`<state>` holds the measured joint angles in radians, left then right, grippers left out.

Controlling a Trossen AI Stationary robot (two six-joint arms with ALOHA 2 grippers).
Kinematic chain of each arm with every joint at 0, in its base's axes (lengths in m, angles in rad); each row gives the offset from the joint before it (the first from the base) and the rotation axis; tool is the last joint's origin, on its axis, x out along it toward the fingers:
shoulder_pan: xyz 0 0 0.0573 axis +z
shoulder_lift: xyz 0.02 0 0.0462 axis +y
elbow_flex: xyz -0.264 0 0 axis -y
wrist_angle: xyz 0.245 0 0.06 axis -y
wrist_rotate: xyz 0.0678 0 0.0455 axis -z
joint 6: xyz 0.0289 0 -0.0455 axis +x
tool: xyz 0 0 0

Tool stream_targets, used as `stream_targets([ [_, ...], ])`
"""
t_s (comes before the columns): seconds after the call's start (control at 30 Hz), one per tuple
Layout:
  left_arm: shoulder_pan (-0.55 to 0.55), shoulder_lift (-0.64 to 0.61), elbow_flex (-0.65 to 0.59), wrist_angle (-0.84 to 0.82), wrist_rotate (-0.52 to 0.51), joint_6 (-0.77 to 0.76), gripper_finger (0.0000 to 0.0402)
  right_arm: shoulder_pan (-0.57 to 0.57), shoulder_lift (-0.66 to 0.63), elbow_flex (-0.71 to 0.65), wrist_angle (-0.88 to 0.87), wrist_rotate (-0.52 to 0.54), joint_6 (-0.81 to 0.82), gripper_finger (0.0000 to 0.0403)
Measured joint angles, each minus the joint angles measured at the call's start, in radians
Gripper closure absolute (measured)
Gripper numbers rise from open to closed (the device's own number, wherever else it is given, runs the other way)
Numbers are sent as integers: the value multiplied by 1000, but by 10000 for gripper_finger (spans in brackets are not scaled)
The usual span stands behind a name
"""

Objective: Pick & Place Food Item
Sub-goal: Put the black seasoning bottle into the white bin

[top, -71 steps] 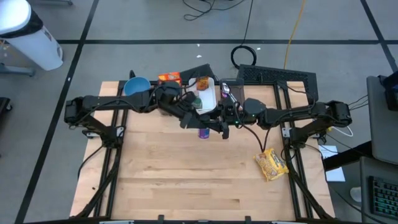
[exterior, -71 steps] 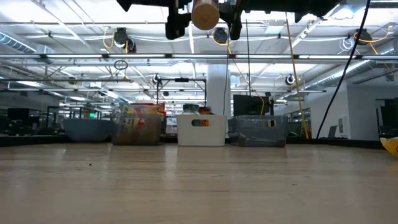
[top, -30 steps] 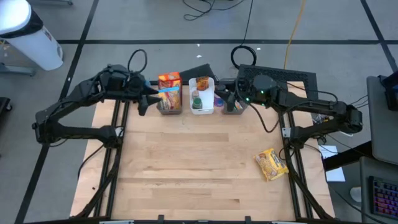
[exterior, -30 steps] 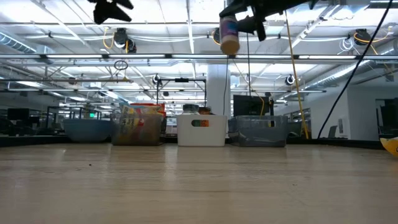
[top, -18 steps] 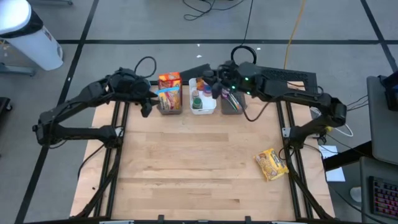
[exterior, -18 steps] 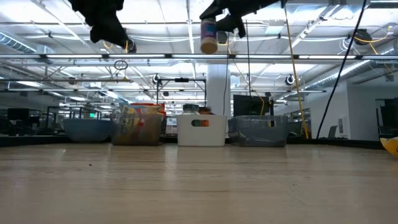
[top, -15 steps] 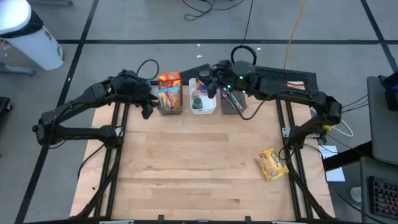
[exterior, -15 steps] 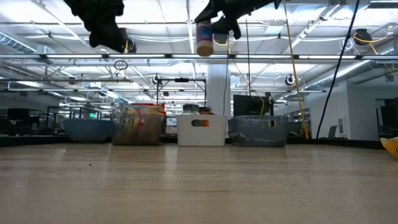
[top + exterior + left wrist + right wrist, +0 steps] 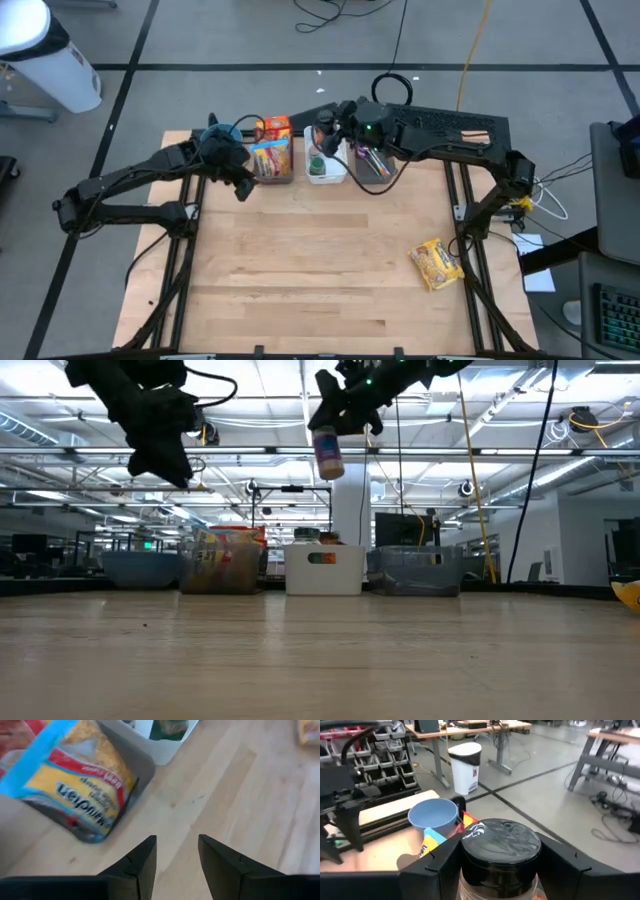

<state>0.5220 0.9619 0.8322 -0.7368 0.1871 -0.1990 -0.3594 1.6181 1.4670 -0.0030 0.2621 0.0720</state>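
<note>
Overhead, table-level, perhaps two wrist views.

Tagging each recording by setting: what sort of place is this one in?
Probably a large open-plan robotics lab or workshop: exposed ceiling trusses over rows of workstations, parts-bin shelving, work tables and loose floor cables.

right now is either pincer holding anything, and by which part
The right pincer holds a small jar by its lidded top, hanging above the white bin. The left pincer holds nothing.
</note>
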Motion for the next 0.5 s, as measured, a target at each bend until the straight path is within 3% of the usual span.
stream_targets([
  [0.4, -44, 0, -21, 433, 75, -104, 255, -77, 117, -1, 93, -8, -61, 201],
  [0.5, -47, 0, -21, 496, 74, -128, 263, -94, 118, -44, 180, -81, -57, 202],
])
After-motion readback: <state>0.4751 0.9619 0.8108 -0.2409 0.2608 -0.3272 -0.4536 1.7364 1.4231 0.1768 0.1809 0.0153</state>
